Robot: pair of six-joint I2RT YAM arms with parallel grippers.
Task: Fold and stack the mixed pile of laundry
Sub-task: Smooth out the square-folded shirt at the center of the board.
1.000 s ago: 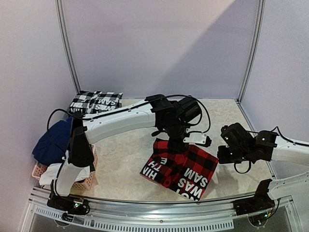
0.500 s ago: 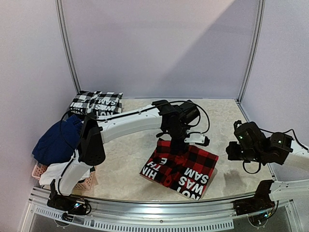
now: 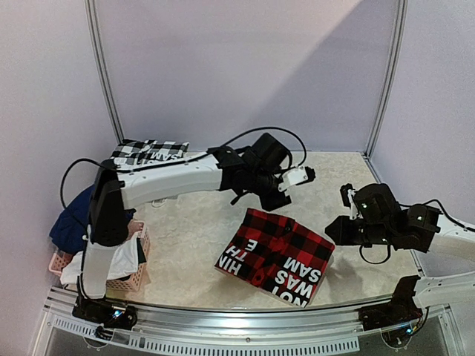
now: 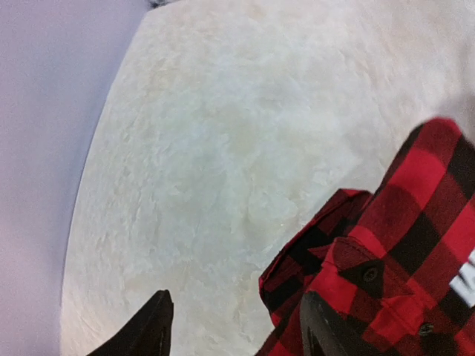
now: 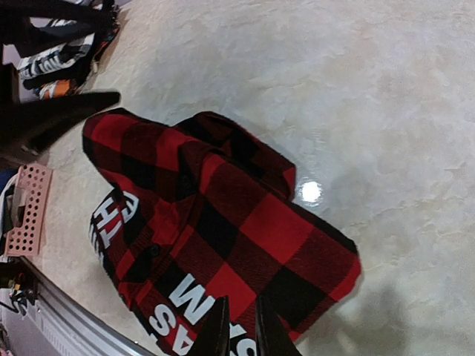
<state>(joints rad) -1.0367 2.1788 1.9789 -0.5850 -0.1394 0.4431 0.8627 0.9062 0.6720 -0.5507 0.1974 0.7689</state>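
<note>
A folded red-and-black plaid shirt (image 3: 278, 256) with white letters lies flat near the table's front, and shows too in the left wrist view (image 4: 401, 245) and the right wrist view (image 5: 223, 222). My left gripper (image 3: 276, 196) hangs above and just behind the shirt's far edge. It (image 4: 237, 300) is open, with bare table between its fingers. My right gripper (image 3: 335, 230) hovers off the shirt's right side. Its (image 5: 241, 304) fingers stand almost together with nothing between them. The rest of the laundry pile, navy (image 3: 74, 222) and white (image 3: 111, 263) pieces, sits at the left.
A pink lattice basket (image 3: 137, 278) stands at the front left under the navy and white garments. A folded black-and-white plaid shirt (image 3: 148, 156) lies at the back left corner. Booth walls close in the table on three sides.
My left gripper opened, let go of the red plaid shirt, and rose back from it. The right arm shifted slightly left toward the shirt.
</note>
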